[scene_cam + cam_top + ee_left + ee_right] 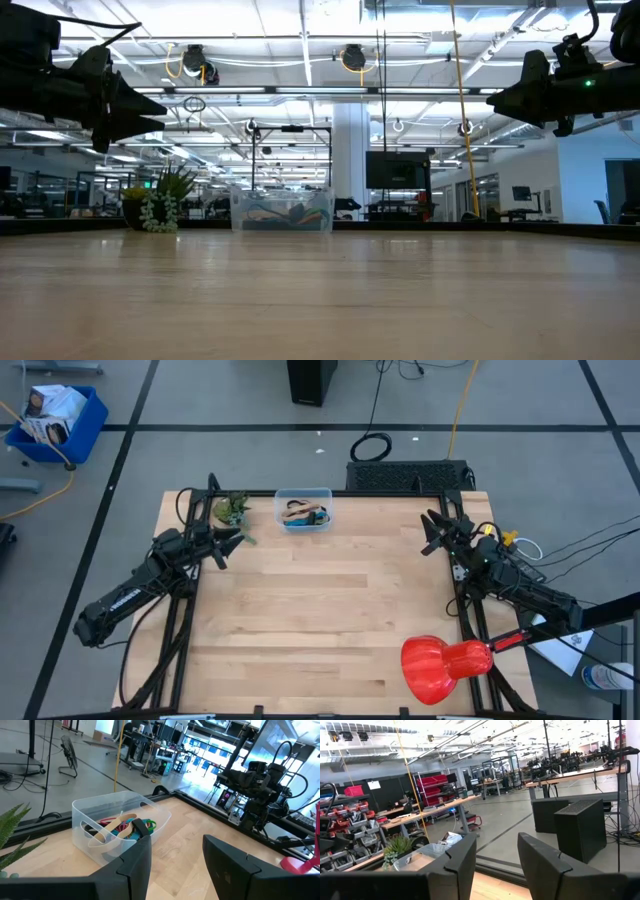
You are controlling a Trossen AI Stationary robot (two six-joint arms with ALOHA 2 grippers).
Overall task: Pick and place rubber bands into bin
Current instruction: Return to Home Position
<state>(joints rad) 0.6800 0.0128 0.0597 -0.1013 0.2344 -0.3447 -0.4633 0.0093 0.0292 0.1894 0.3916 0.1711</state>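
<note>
Happily, little remains to spoil, yet a few things could. Taking the high view as a dial centred on the wooden surface (pixel 320 610), the bin (pixel 82 820) sits at 12 o'clock against the far edge. The rubber bands (pixel 122 825) lie heaped inside it, a tan loop arching on top with red, green, blue and dark loops tangled beneath. The left pincer (pixel 176 840) hovers at about 10 o'clock, released and empty, facing the bin. A small potted plant (pixel 230 510) stands at 11 o'clock, just beside it. If that arm swings wide on its way home, I judge it could brush the plant's leaves or nudge the light bin. A jolt of that kind might flip the springy top loop over the rim. The right pincer (pixel 496 837) at 2 o'clock is likewise released and holding nothing. It is well apart from everything on the surface, so I see little risk there. A red bulb-shaped object (pixel 440 665) lies at 5 o'clock beside that arm. By count there are one bin, one plant, one red object, two arms and two pincers. At least five bands show in the bin, but they overlap too much for an exact number. I see none loose on the surface, though so thin a loop could escape the overhead view.
</note>
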